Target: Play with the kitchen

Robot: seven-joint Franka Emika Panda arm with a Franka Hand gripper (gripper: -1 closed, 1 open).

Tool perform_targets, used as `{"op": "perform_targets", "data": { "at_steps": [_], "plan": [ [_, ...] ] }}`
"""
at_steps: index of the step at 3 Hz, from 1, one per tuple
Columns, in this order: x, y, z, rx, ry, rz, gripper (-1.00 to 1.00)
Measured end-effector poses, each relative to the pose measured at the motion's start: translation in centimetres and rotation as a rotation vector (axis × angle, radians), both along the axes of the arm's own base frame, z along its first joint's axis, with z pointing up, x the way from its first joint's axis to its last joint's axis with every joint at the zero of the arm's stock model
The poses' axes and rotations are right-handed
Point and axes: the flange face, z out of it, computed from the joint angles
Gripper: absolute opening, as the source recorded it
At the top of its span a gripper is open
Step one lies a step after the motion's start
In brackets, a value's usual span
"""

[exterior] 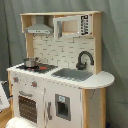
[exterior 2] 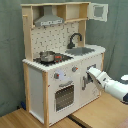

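- The kitchen (exterior 2: pixel 60 75) stands on a wooden tabletop against a grey curtain (exterior: pixel 112 50): rigid wood, bulky, not for lifting; I'd take it by the knobs (exterior 2: pixel 57 76) or door handles.
- A small pot (exterior 2: pixel 47 56) sits on the stovetop (exterior 2: pixel 59 58).
- In the second exterior view, the arm reaches in from the right, gripper (exterior 2: pixel 90 74) in the air out in front of the kitchen.
- Whether its jaws are spread, I cannot tell.

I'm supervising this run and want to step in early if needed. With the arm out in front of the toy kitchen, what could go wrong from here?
1. The white robot arm is still short of the lower cabinet door of the white and light-wood toy kitchen; pushing or pulling hard might shift or tip the kitchen.
2. The small metal pot sits loose on the red-ringed stovetop; a jolt could slide it off.
3. The upper microwave door hangs open and could swing.
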Motion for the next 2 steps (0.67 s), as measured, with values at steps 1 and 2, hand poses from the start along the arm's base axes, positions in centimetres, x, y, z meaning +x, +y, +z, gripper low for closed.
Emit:
{"op": "perform_targets", "data": {
  "at_steps": [1, 2],
  "plan": [
    [0.2, 1.5, 1.4, -0.054, -0.001, -0.005, 1.0],
    [0.7, 3.8, 2.0, -0.07, -0.009, -0.001, 1.0]
  ]
}}
